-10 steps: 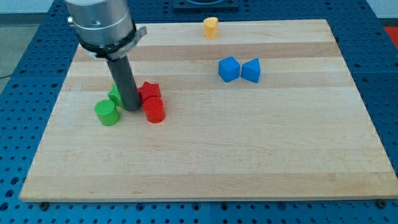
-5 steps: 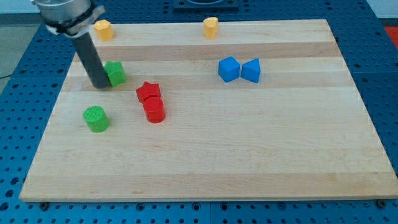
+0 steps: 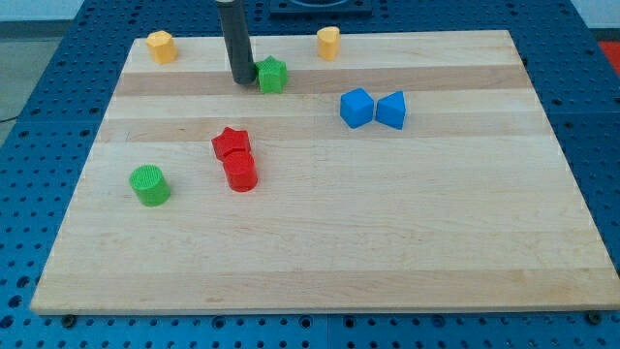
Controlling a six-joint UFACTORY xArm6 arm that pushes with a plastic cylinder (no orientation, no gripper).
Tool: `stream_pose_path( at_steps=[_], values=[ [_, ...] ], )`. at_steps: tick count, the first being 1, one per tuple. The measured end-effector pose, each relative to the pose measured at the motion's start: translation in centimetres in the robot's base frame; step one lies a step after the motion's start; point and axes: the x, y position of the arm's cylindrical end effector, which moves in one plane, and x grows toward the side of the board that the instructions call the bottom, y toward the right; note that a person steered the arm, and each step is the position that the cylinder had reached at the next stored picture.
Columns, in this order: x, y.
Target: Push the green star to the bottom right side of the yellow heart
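Near the top edge of the desk (image 3: pixel 407 242), left of centre, my tip (image 3: pixel 242 81) rests on the wood, touching or just short of the left side of the green star (image 3: pixel 272 75). The rod rises straight out of the view's top, so only its dark lower length shows. There is no hand on this arm, only the rod, so nothing is open, closed or gripping.

The green star sits close to the top edge, between the two yellow blocks along that edge. The yellow heart (image 3: pixel 328 43) stands at the top edge, up and to the view's right of the star, near it but clearly apart. The star therefore lies to the heart's lower left, not its lower right. The other yellow block (image 3: pixel 161 47), whose shape I cannot make out for sure, sits near the top left corner, well apart from the tip.

Toward the right half of the desk, below the heart, two blue blocks stand side by side and touching: a blue cube-like block (image 3: pixel 356 108) on the left and a blue wedge-like block (image 3: pixel 391 110) on the right.

In the left half, toward the middle, a red star (image 3: pixel 231 143) lies touching a red cylinder (image 3: pixel 239 173) just below it. A green cylinder (image 3: pixel 150 184) stands alone further toward the left edge, apart from the red pair.
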Motion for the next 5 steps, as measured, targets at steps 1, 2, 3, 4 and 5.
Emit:
stream_pose_path(
  at_steps=[1, 2, 3, 4, 5],
  values=[
    [0.3, 2.5],
    [1.6, 6.7],
    [1.9, 11.9],
    [1.7, 17.5],
    [0.8, 22.6]
  ],
)
